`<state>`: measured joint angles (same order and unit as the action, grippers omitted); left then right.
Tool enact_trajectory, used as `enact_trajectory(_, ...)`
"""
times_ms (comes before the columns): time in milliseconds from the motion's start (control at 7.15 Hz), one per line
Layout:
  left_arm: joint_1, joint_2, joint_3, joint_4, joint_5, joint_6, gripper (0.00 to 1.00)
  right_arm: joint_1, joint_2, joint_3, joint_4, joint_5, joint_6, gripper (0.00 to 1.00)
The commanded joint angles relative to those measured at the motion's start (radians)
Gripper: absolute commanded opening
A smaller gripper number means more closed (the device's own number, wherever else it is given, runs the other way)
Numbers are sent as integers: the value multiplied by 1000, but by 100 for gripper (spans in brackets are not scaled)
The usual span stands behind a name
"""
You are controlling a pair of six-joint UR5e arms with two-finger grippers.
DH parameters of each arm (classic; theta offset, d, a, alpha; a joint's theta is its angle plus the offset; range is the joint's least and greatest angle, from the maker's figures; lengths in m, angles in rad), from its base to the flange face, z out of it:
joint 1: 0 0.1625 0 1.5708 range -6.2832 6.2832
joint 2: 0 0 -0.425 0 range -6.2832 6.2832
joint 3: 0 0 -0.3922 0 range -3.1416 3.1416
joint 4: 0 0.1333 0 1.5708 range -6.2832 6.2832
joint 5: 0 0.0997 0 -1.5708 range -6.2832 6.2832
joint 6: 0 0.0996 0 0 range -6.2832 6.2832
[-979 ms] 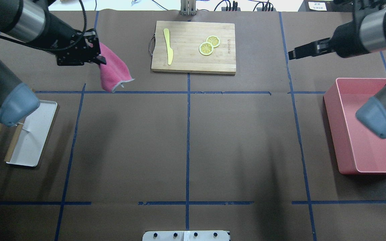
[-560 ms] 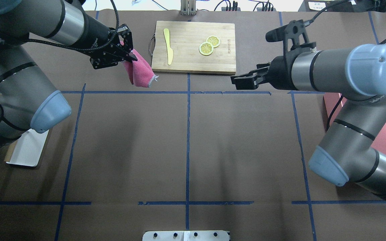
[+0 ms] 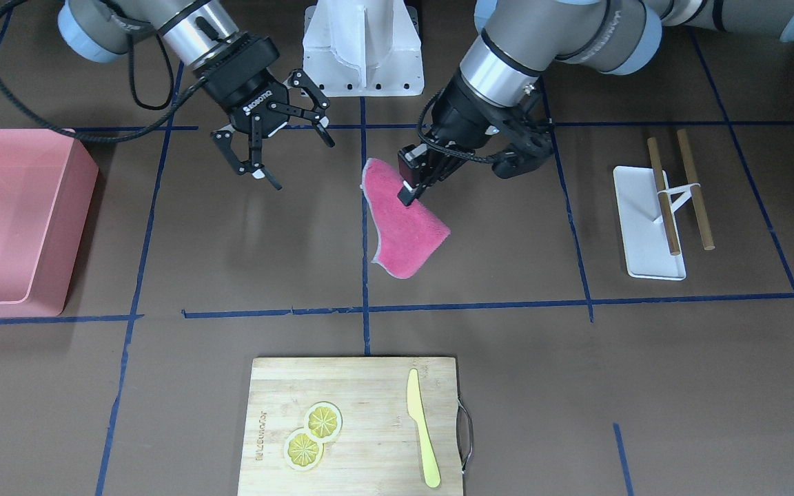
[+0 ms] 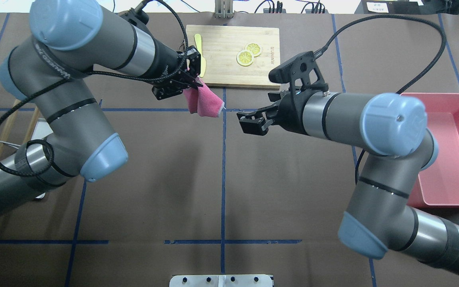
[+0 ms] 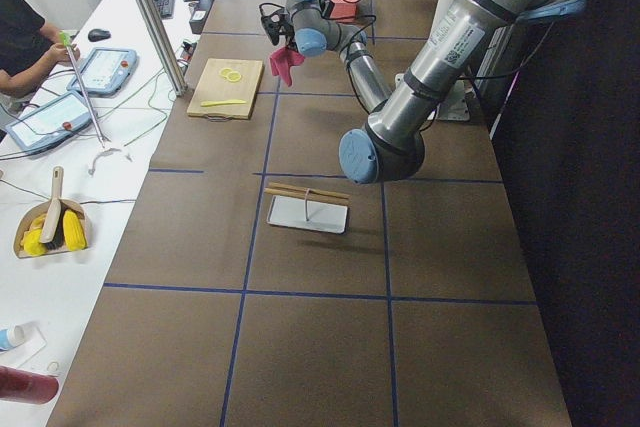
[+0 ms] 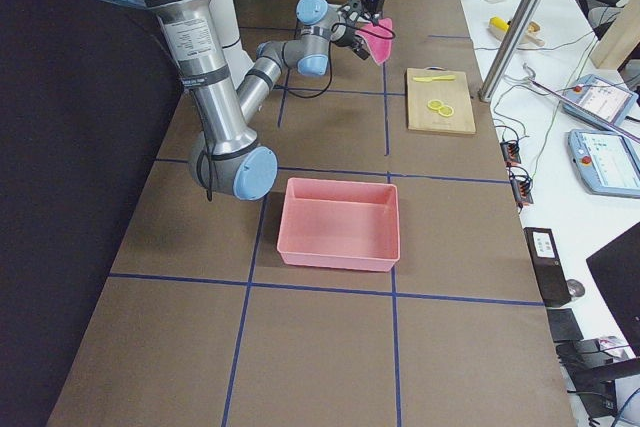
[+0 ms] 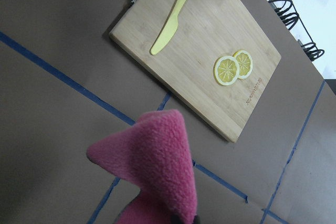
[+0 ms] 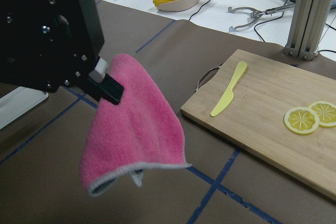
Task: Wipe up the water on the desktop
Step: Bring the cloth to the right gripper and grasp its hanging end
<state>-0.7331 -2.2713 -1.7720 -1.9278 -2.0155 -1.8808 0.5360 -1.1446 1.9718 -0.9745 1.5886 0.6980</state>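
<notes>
My left gripper (image 4: 193,83) is shut on the upper corner of a pink cloth (image 4: 205,103). The cloth hangs over the brown desktop (image 4: 153,179) at the middle tape line, just in front of the cutting board. In the front-facing view the left gripper (image 3: 412,182) pinches the cloth (image 3: 407,234). My right gripper (image 4: 245,124) is open and empty, a short way right of the cloth and facing it. It also shows in the front-facing view (image 3: 293,157). The right wrist view shows the cloth (image 8: 136,140) close ahead. I see no water on the desktop.
A bamboo cutting board (image 4: 221,59) at the back centre holds a yellow knife (image 3: 423,430) and two lemon slices (image 4: 248,54). A pink bin (image 4: 448,203) stands at the right. A white tray (image 3: 645,227) with wooden sticks lies at the left.
My left arm has carried the pink cloth rightward from the far left to the middle line. My right gripper has moved left and nearer to the centre, staying open.
</notes>
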Motion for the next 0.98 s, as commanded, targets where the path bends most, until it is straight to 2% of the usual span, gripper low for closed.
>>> enact_trajectory(0,34,-22,2,1,4,-3,3,-50,3,-1,-1,-52,-20,99)
enact_trajectory(839,72,-56,9,9,8,-6,3,-79,13,-5,0,-53,-25,98)
